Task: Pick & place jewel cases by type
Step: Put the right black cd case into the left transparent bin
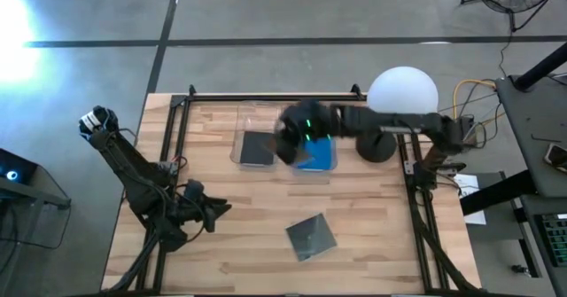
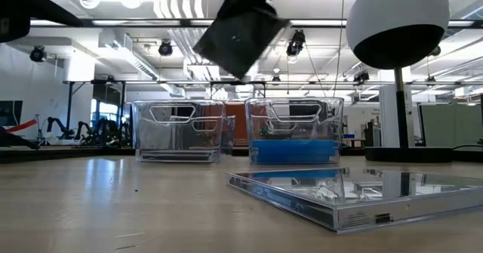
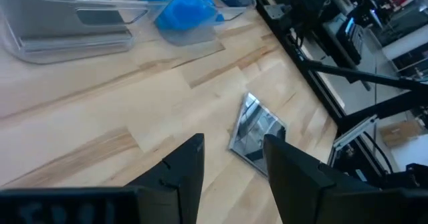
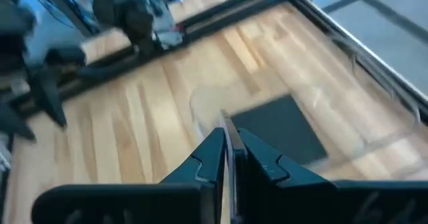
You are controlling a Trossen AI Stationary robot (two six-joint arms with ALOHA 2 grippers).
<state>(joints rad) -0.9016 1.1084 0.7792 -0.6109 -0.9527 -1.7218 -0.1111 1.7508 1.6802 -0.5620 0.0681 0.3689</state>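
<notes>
Holding a dark jewel case (image 2: 240,32) by its edge, your right tool (image 1: 292,142) hangs above the two clear bins, about over the gap between them. In the right wrist view the two fingers (image 4: 208,158) are pressed on a thin edge, so the case (image 4: 229,147) stands on its side between them, and in the low view it hangs tilted, one corner down.

The left bin (image 1: 241,146) already has a dark case (image 1: 258,148) lying flat on its floor. The right bin (image 1: 330,166) holds the blue cases (image 1: 317,153). I judge that the held dark case belongs in the left bin, so the first risk is a wrong release point: if you let go too close to the wall between the bins, the case may hit the rim and fall on the blue side or on the tabletop (image 1: 230,226).

The second risk is the grip itself. Only a narrow strip of smooth plastic is held, so a quick move could make the case turn or slip out early.

One more case (image 1: 311,237) lies flat on the tabletop near the front, well apart from the bins. Your left tool (image 1: 213,211) waits raised at the left side with its fingers (image 3: 184,170) apart and nothing between them, pointing toward that case (image 3: 257,132).
</notes>
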